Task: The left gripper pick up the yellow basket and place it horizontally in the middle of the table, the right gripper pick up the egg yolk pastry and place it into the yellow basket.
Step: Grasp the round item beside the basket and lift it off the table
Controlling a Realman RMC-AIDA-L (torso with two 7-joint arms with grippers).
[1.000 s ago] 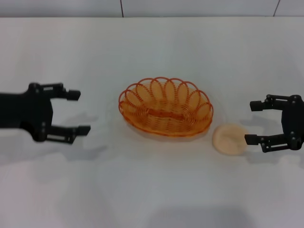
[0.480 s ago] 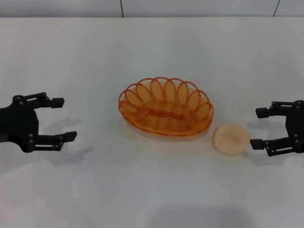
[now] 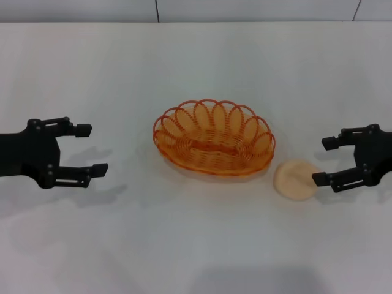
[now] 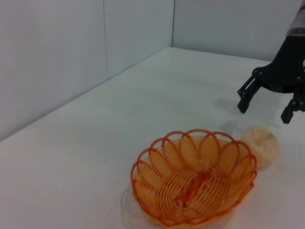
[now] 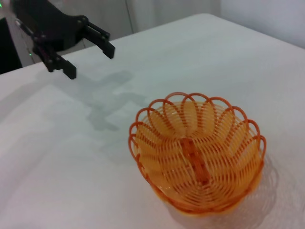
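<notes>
Five items, largest first. Table (image 3: 196,245): white, bearing all. Yellow basket (image 3: 213,146): upright at centre, long axis left to right, empty. Left gripper (image 3: 87,148): well left of the basket, fingers apart, holding nothing. Right gripper (image 3: 323,161): far right, fingers apart, near fingertip just beside the pastry. Egg yolk pastry (image 3: 296,179): on the table, just right of the basket's near-right rim. Step judged: basket placed; pastry pickup pending. Next move calls for straddling and closing on the pastry.

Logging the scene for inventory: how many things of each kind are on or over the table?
Yellow basket: 1
Egg yolk pastry: 1
Claws: 2, left claw and right claw, both open
Total: 4
</notes>
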